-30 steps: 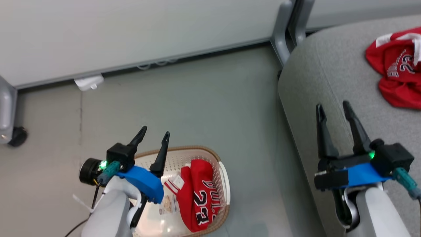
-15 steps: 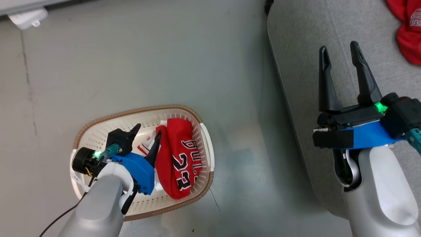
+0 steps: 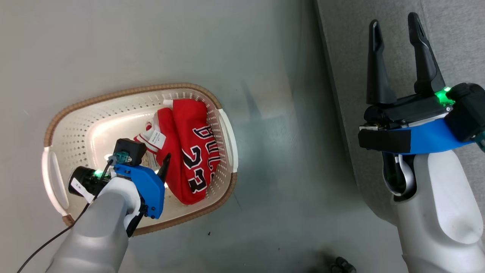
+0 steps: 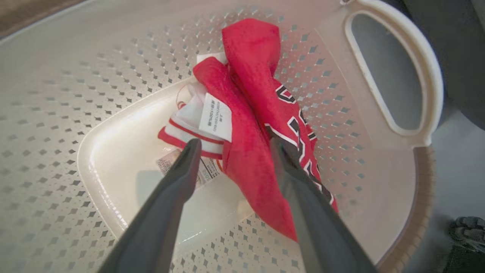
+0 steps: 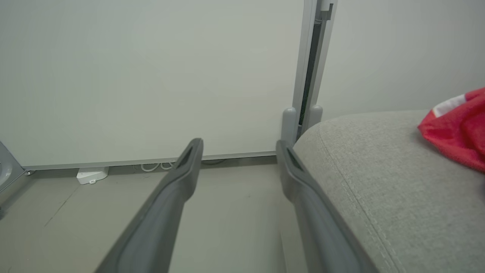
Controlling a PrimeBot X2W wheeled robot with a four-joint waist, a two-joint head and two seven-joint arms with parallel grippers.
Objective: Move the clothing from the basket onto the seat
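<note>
Currently the left gripper [image 4: 235, 146] hangs inside the basket [image 4: 75, 94], jaws apart, its fingertips straddling a raised fold of the clothing [image 4: 250, 113], which lies on the basket floor directly ahead. The fabric appears light, soft and limp and is likely to drape and trail; pinch the thick red fold between the tips, not the white tag [image 4: 216, 122] just beyond them. The right gripper [image 3: 394, 22], jaws apart and empty, hovers over the seat [image 3: 462, 38] edge
</note>
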